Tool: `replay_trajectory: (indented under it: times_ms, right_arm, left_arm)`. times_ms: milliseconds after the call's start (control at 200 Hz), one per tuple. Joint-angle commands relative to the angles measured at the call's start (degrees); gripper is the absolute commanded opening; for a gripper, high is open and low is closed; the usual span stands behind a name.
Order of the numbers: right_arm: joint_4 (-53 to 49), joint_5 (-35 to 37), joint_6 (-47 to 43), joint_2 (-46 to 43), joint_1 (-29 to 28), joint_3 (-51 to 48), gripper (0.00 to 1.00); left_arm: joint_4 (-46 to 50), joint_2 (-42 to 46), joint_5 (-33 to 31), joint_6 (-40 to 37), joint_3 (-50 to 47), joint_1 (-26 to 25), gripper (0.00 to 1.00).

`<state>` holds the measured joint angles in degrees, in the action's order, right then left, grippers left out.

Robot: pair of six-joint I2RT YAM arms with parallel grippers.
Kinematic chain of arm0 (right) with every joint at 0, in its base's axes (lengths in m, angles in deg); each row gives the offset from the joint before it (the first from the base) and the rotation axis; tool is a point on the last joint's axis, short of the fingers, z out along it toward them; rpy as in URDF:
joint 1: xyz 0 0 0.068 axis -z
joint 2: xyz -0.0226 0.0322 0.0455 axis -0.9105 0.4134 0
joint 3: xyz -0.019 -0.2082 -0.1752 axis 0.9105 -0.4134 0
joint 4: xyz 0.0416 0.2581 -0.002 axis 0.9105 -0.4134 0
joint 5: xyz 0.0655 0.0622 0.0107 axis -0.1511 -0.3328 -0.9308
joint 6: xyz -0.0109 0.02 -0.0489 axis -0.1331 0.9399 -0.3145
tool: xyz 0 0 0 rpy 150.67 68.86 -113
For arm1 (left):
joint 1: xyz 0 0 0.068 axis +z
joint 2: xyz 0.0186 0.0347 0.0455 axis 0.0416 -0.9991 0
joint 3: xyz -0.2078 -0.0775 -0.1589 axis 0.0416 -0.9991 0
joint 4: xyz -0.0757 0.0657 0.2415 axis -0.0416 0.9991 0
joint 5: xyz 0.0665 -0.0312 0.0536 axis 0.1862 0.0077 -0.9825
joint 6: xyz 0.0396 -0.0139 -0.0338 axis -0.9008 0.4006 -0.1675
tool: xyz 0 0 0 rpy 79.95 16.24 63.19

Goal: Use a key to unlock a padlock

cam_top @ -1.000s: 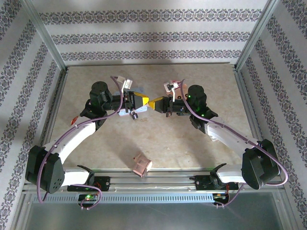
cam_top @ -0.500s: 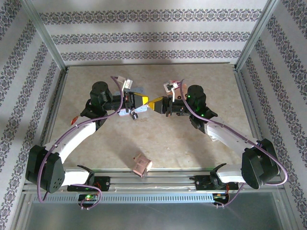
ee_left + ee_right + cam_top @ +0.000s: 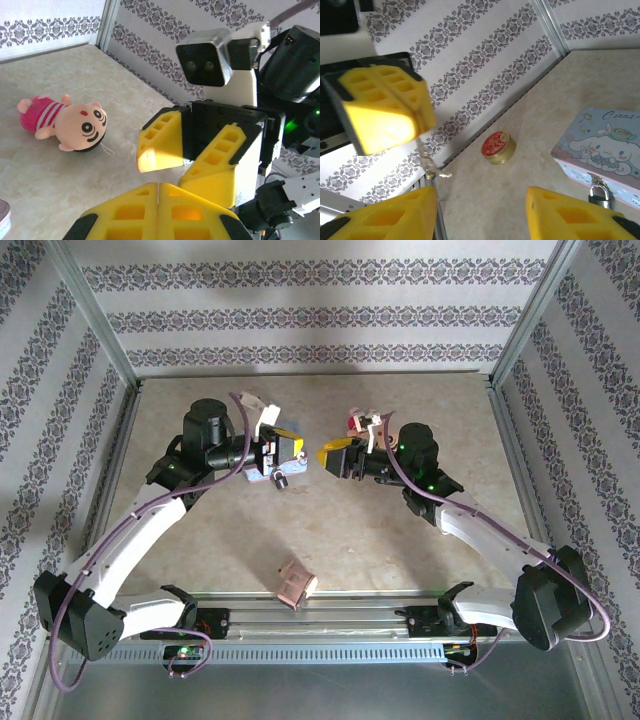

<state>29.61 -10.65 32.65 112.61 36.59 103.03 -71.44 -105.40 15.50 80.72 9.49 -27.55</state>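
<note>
The tiny padlock [image 3: 599, 192] hangs on the front of the pale-blue cartoon tin [image 3: 602, 142], shackle up; from above the padlock [image 3: 281, 480] sits just below my left gripper [image 3: 298, 448]. My left gripper [image 3: 405, 117] is shut, and a thin silvery key [image 3: 426, 162] dangles under its fingertips. In the left wrist view the left gripper [image 3: 158, 184] shows its pads pressed together. My right gripper [image 3: 328, 453] faces it a short gap away and is open, with nothing between its fingers [image 3: 385, 215]. The right gripper [image 3: 172, 167] stands spread in the left wrist view.
A pinkish-copper boxy object [image 3: 296, 583] lies near the front rail. A small plush doll [image 3: 65, 122] rests on the table behind the right gripper. A round gold tin with a red lid [image 3: 497, 147] sits near the left wall. Patterned walls enclose the table.
The two grippers, tip to tip before, have drawn apart. The right gripper has backed off to the right and stands open. The left gripper has stayed about where it was.
</note>
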Motion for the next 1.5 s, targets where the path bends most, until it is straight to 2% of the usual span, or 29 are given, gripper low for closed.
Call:
replay_trajectory:
  times_ms: [0, 235, 380, 700, 1049, 1494]
  right_arm:
    - [0.3, 1.2, -1.0, -0.8, 0.2, -0.9, 0.51]
    - [5.7, -0.7, 2.1, -2.5, 0.3, -2.7, 0.52]
    - [7.4, -1.1, 2.7, -3.6, -0.1, -2.5, 0.55]
    - [11.0, -0.1, 3.6, -2.7, -2.9, 0.0, 0.53]
    - [15.2, 0.9, 4.9, 1.5, -4.2, 2.2, 0.54]
    - [20.1, -0.7, 7.5, 5.6, -5.0, 3.5, 0.41]
  left_arm:
    - [2.1, 0.5, -1.5, -1.8, 0.0, -0.8, 0.00]
    - [-14.0, 1.2, 1.0, 9.4, -5.0, -0.8, 0.00]
    - [-17.5, 1.2, 1.6, 13.0, -5.9, -0.8, 0.00]
    - [-29.6, 1.9, 0.9, 24.1, -10.5, -0.7, 0.00]
    - [-33.9, 1.5, 2.2, 28.3, -11.8, -0.7, 0.00]
    - [-34.8, 1.6, 1.4, 29.2, -12.8, -0.7, 0.00]
